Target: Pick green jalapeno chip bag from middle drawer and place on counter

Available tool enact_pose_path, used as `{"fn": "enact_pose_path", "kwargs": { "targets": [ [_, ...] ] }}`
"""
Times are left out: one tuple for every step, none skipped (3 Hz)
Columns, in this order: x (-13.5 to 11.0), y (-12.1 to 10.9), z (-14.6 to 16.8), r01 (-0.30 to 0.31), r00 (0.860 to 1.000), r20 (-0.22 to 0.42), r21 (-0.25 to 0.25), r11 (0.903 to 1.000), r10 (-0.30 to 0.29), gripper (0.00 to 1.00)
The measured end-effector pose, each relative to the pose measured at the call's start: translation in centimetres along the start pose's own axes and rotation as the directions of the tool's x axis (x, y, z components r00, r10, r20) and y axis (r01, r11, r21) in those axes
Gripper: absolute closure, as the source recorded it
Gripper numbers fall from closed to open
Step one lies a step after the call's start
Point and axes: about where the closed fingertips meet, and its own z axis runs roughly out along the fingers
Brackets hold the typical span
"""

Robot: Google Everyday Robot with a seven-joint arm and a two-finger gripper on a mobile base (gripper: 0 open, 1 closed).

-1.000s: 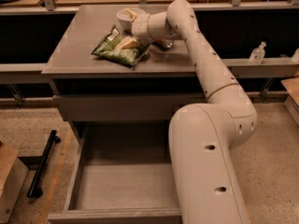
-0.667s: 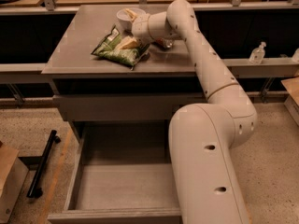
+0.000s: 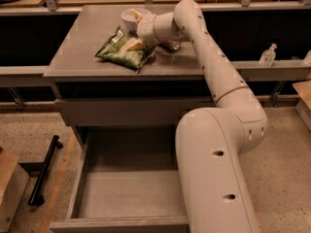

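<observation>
Glossy grey counter slab (image 3: 73, 57) carries the crinkled green foil jalapeno chip bag (image 3: 116, 57), lying flat, long axis roughly left-right. My gripper (image 3: 133, 43) sits on its right end; it is open, not gripping.

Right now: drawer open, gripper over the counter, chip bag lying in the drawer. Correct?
Not quite. The chip bag lies on the counter, not in the drawer; the camera view shows the drawer floor bare. The rest holds: the drawer is open and the gripper is over the counter, at the bag.
</observation>
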Motion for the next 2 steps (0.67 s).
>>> {"fn": "enact_pose_path", "kwargs": {
  "targets": [
    [-0.01, 0.11, 0.22, -0.001, 1.000, 0.001, -0.003, 1.0000, 0.001, 0.14],
    [-0.01, 0.12, 0.23, -0.001, 1.000, 0.001, -0.003, 1.0000, 0.001, 0.01]
  ]
}}
